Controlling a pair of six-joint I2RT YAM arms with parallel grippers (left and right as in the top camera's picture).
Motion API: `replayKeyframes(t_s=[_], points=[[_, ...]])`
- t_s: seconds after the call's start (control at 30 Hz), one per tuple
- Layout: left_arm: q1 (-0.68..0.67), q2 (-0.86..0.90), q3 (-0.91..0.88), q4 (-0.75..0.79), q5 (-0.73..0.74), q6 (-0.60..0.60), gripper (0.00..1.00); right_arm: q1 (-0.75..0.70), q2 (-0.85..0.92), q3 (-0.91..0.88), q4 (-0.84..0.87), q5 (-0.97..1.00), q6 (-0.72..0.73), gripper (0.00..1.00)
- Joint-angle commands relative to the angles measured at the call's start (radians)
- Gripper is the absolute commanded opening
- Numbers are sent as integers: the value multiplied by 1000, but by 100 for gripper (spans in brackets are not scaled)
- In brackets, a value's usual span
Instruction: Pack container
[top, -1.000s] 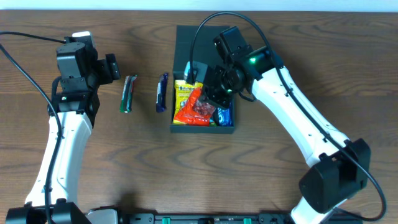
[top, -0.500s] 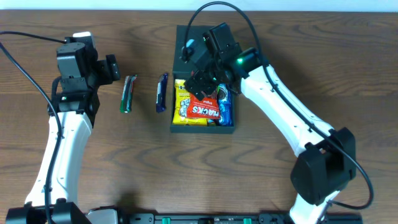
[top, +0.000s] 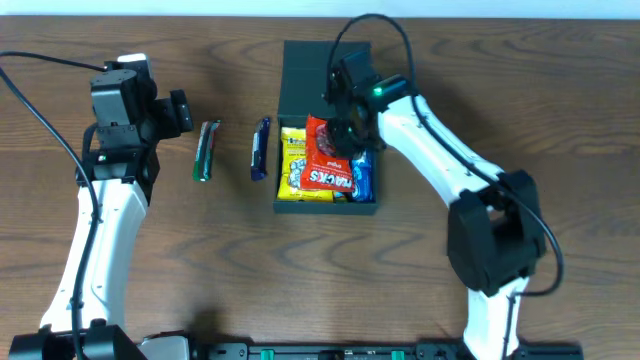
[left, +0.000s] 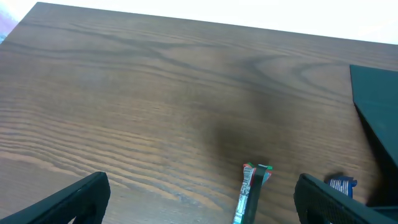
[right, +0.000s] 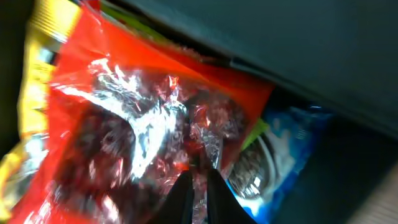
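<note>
The table (top: 560, 120) carries everything. The container (top: 305, 75) sits at its middle toward the far edge, with the flap lid standing open and the open tray facing the robot, which leaves the tray free for loading from above.

The right end effector (top: 345, 130) reaches down into the tray's far end. In the right wrist view its fingers are pressed almost together and seem to nip a fold of shiny film on the red packet (top: 325, 160), probably to seat or straighten it on the pile. The left end effector (top: 183, 110) hangs over bare wood at the left, spread wide and holding nothing, likely ready for the loose bars.

The red packet lies lengthwise on top and shows white capitals ending in "ACKS". The yellow packet (top: 292, 165) shows along the tray's left side, with print too small to read. The blue packet (top: 362, 180) is wedged at the right and pictures a dark sandwich biscuit, with no legible name.

A green bar (top: 206, 150) and a blue bar (top: 260, 147) lie side by side, apart, between the left arm and the container. They are not yet packed and their labels are unreadable.
</note>
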Motion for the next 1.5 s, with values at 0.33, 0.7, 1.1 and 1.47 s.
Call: replayKeyframes(t_s=[0.33, 0.7, 1.1, 1.47], points=[[4, -7, 19, -1, 8, -4, 95, 69, 26, 29, 19, -282, -16, 2], [4, -5, 19, -28, 16, -4, 95, 58, -15, 95, -23, -328, 14, 1], [-3, 263, 19, -98, 571, -98, 6, -10, -40, 78, -194, -23, 177, 2], [-155, 436, 19, -50, 707, -161, 6, -17, -40, -62, -98, -41, 177, 1]])
